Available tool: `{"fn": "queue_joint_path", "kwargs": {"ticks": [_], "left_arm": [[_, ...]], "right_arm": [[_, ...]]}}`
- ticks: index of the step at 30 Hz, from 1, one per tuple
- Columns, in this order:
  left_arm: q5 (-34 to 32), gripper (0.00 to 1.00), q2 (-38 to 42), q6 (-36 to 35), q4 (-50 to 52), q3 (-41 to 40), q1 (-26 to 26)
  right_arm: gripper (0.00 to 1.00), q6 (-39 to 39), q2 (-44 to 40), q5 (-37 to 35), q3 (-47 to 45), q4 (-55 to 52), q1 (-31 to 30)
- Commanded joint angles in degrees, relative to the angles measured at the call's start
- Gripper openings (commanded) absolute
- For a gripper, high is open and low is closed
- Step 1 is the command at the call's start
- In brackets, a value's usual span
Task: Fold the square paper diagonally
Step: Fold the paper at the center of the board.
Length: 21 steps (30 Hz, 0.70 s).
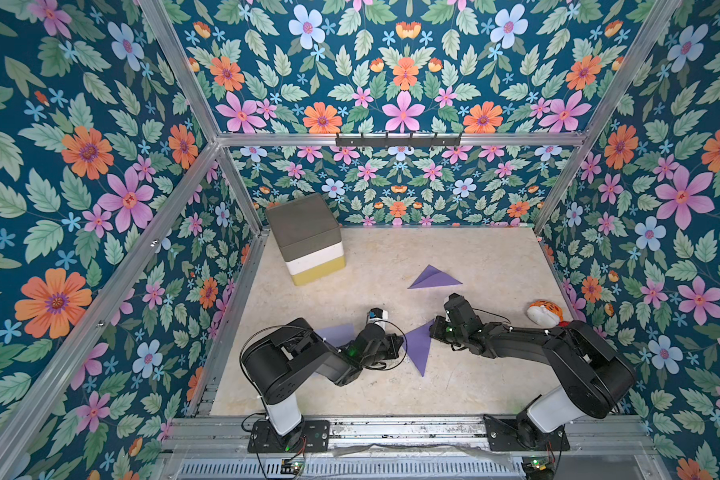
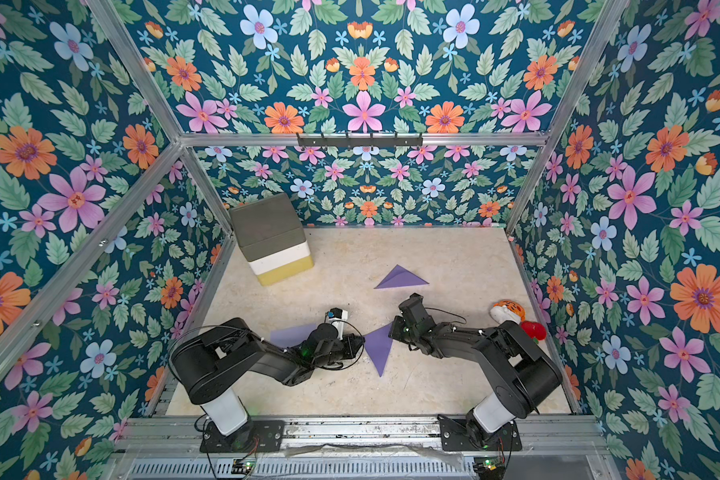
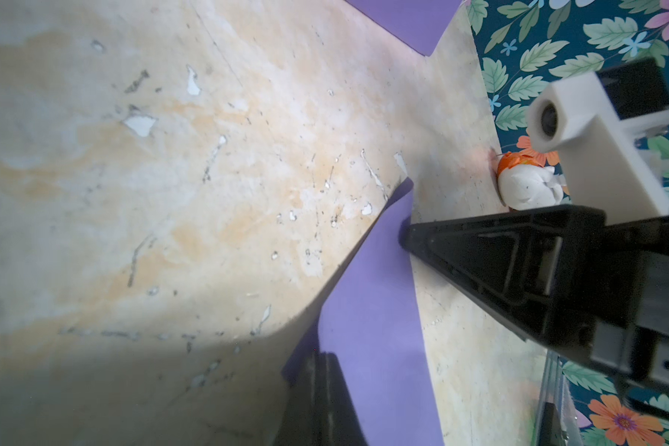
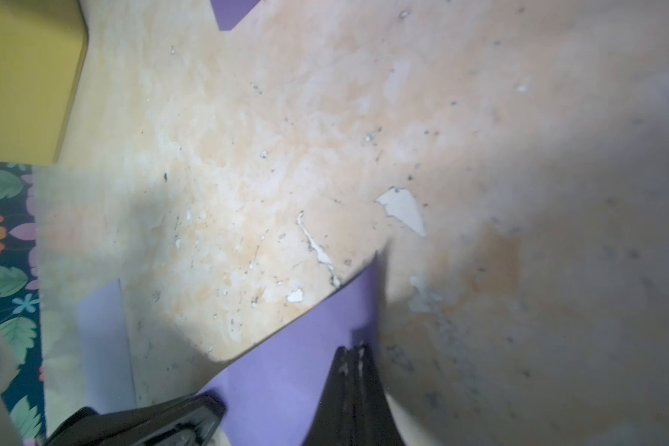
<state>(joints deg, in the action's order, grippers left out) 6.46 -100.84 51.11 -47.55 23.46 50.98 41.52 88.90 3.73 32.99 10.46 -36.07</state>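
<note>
The square paper (image 1: 417, 348), already a triangle, was at lower centre in both top views — left gripper (image 1: 399, 343) and right gripper (image 1: 433, 327) each pinched a corner, apparently to hold its layers aligned for creasing

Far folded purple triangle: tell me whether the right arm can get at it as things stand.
Probably, though not yet. Only table lies between the right gripper and the far triangle, but that gripper is shut on the near purple paper, which the left gripper also holds.
</note>
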Motion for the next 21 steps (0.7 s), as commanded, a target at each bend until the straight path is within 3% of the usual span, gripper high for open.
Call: {"fn": "queue_joint_path", "kwargs": {"ticks": [1,6,13,21], "left_arm": [[-1.9,0.00,-1.6,-0.3,22.1,-1.1,-0.1],[-1.9,0.00,-1.6,-0.4,22.1,-1.1,0.0],[-1.9,0.00,-1.5,-0.3,22.0,-1.2,0.0],[-1.9,0.00,-1.3,-0.3,22.1,-1.2,0.0]], "right_arm": [[0.05,-1.6,-1.6,-6.9,-0.8,-8.9,0.7],[0.05,-2.1,-5.1,-5.0,-0.1,-9.6,1.8],[0.07,-1.2,-7.4,8.1,-0.2,2.3,1.8],[0.06,-0.4,-1.2,7.6,2.2,5.2,2.0]]}}
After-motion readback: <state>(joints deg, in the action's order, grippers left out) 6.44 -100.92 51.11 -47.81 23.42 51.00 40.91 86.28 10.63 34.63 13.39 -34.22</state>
